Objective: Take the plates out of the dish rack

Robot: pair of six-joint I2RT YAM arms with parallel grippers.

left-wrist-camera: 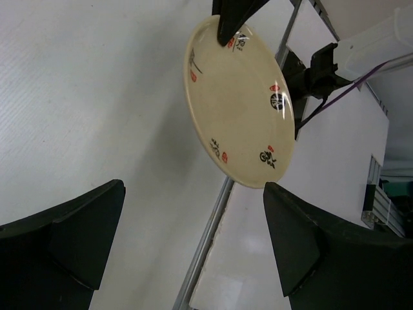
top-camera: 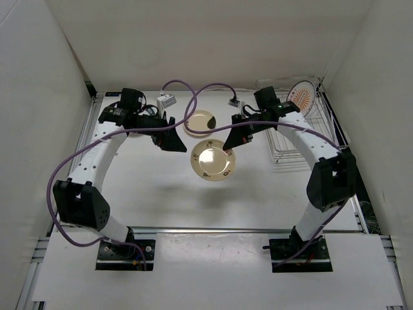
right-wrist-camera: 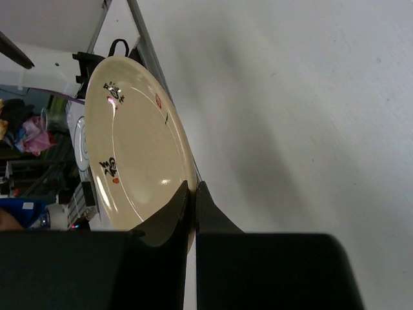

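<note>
Starting nearest the arm bases, you find the lettered plate (top-camera: 213,160) over mid-counter. The right pincer (top-camera: 232,146) is clamped on its rim at the plate's 2 o'clock edge. Its shadow on the counter (top-camera: 155,200) suggests it is raised rather than resting, and both wrist views show it tilted.

At the plate's 10 o'clock is the left pincer (top-camera: 171,139), jaws wide apart, holding nothing and facing the plate.

Just beyond, at the held plate's 12 o'clock, the tan plate (top-camera: 200,121) lies flat on the counter between the two pincers.

Farthest out, at the counter's 2 o'clock, is the dish rack (top-camera: 293,145). The sunburst plate (top-camera: 302,95) stands upright at its far end.

Assessment: the second of three plates is in transit, out of the rack but not yet set down. Your next move calls for either a level placement on open counter, clear of the tan plate, or a hand-over to the waiting left pincer. Release only once the plate is supported. The sunburst plate remains to be unloaded.
</note>
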